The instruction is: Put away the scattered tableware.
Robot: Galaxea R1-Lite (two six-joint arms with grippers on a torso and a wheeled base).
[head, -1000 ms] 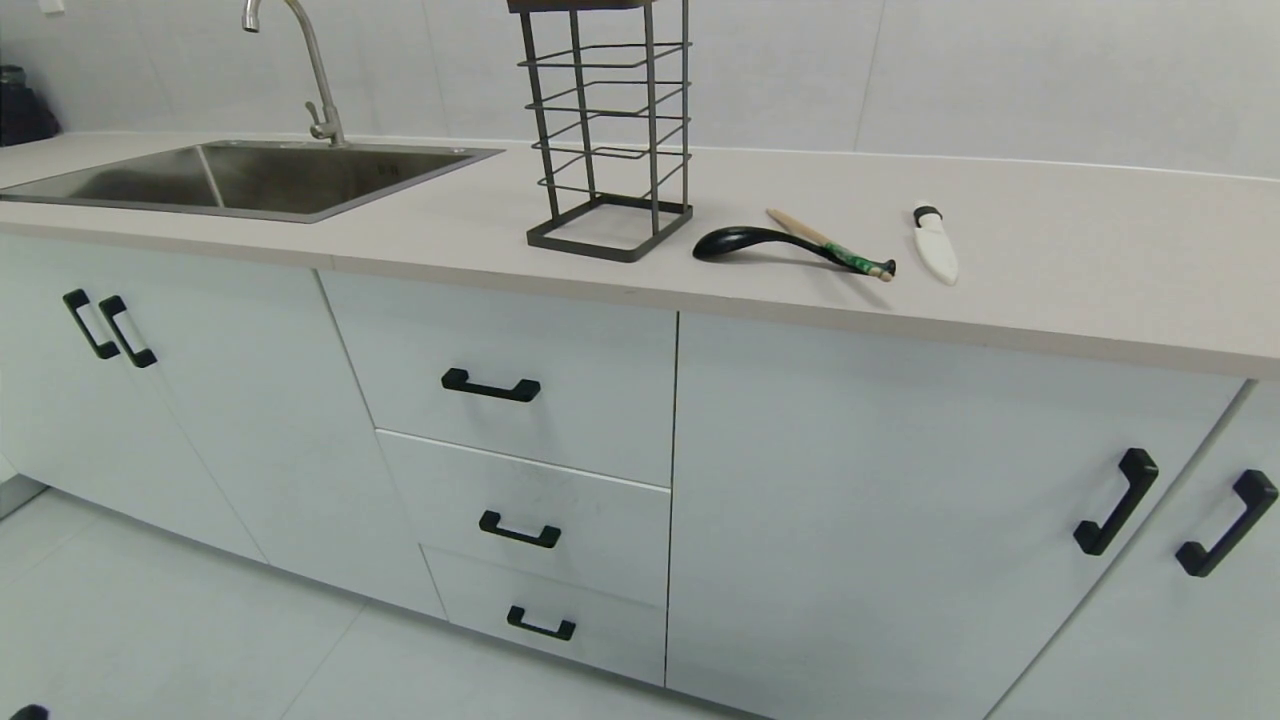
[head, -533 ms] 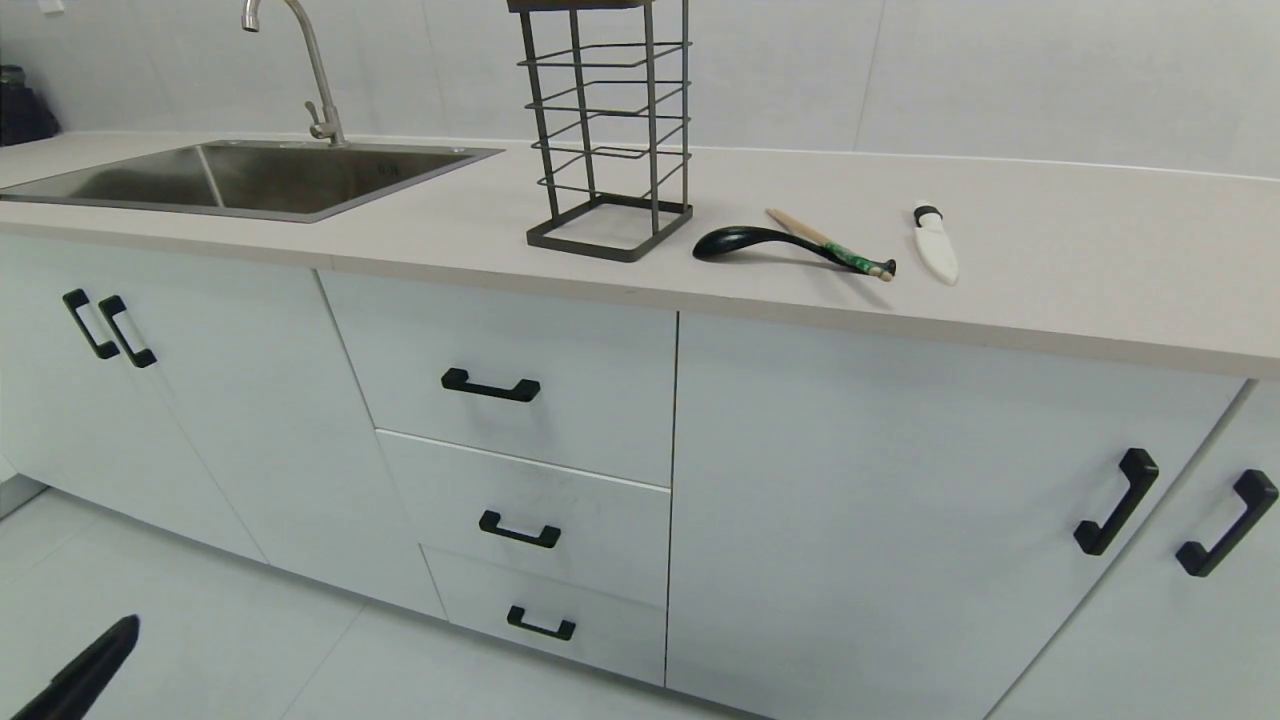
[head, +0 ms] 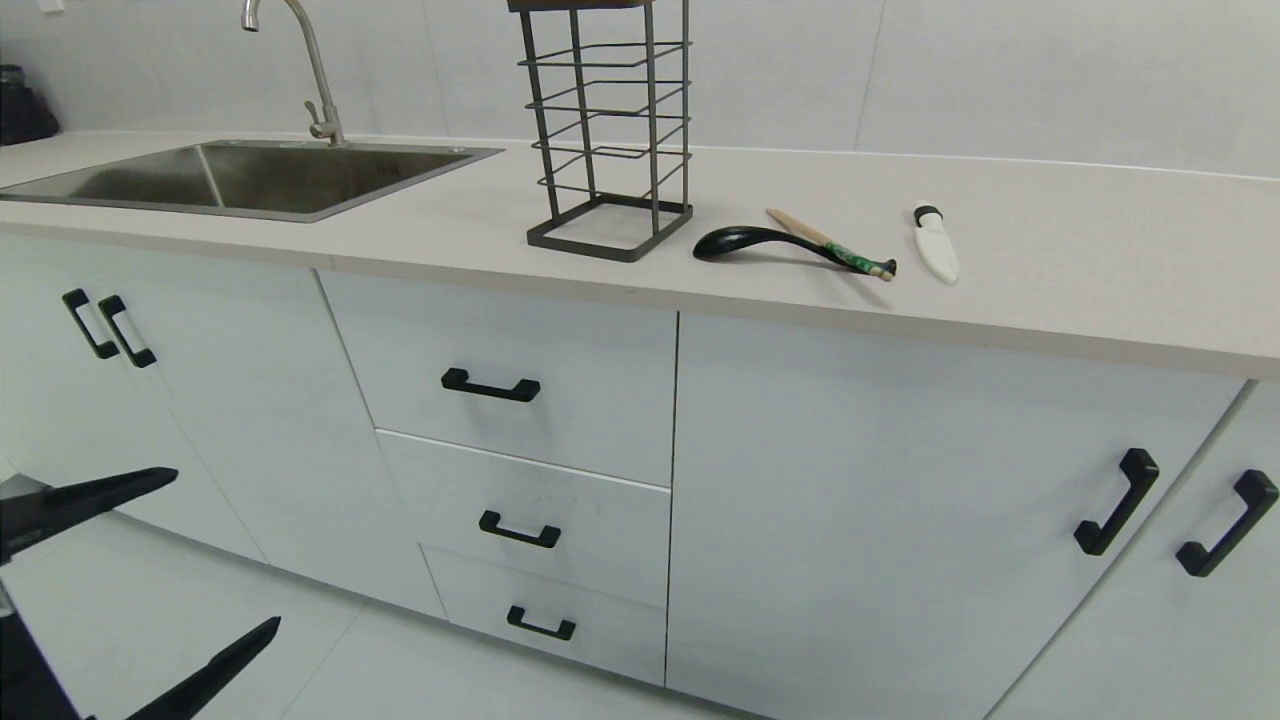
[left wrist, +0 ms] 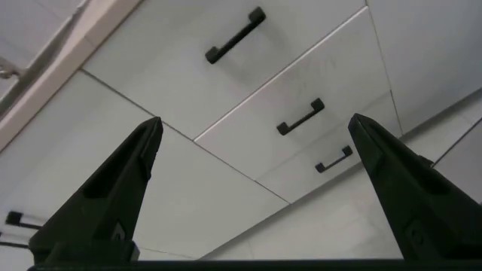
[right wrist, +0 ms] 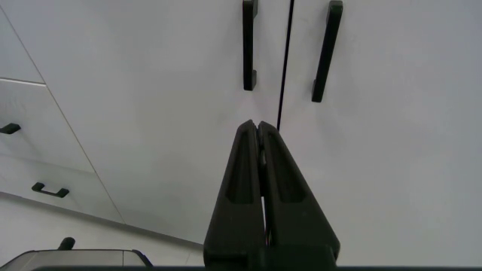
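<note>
My left claw (head: 226, 546) hangs spread wide, low before the cupboards; my right claw (right wrist: 256, 128) is pressed together. The ladle (head: 745, 242) lies on the desk (head: 1050, 260) at 2 o'clock from the left claw, its handle running 9-to-3. I judge the right arm nearer.

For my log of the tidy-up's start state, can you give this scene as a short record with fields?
rack: black wire rack, upright on the countertop
ladle: black ladle, lying right of the rack
chopsticks: wooden chopsticks, lying against the ladle's handle
white utensil: lying apart, right of the chopsticks
left tool: open, empty, low before the cabinet fronts
right tool: shut, empty, facing cabinet doors
</note>
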